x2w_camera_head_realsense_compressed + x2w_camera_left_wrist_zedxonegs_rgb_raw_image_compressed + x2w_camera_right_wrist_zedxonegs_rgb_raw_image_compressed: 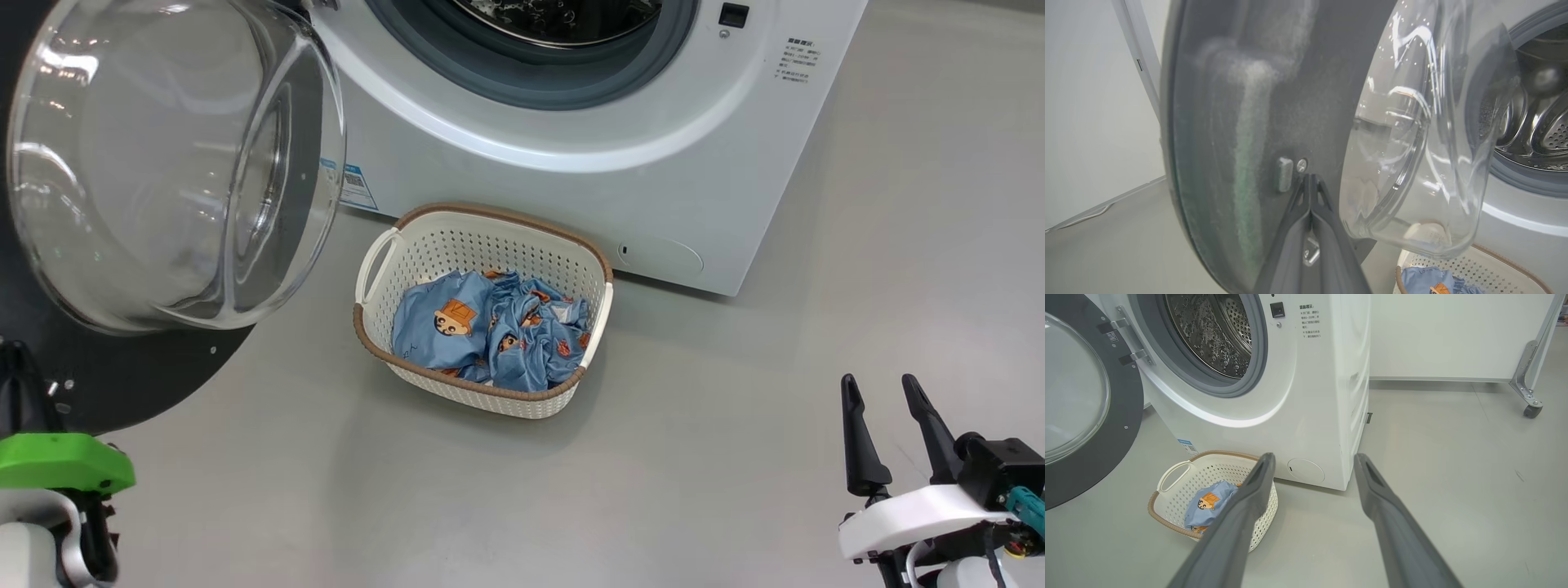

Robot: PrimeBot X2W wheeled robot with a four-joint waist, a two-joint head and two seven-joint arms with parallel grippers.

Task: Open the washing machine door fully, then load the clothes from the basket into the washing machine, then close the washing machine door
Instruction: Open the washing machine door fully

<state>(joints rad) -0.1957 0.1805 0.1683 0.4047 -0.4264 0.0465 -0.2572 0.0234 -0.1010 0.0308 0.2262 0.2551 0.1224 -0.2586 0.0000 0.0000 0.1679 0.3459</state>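
The washing machine [653, 163] stands with its door [122, 376] swung open to the left, the clear glass bowl [171, 163] bulging toward me. My left gripper [1310, 177] is shut, its tips against the door's dark inner face [1249, 102] beside a small latch [1284, 173]. The cream basket [506, 216] sits on the floor in front of the machine with the light blue clothes [490, 327] inside. My right gripper [880, 384] hangs open and empty at the lower right, well away from the basket. The right wrist view shows the right gripper [1314, 459], the steel drum [1212, 335], the basket [1171, 490] and the clothes [1208, 502].
Bare grey floor [735, 457] spreads right of the basket and in front of it. A white panel [1453, 335] on a metal frame with a caster [1531, 410] stands behind the machine's right side. The open door overhangs the floor left of the basket.
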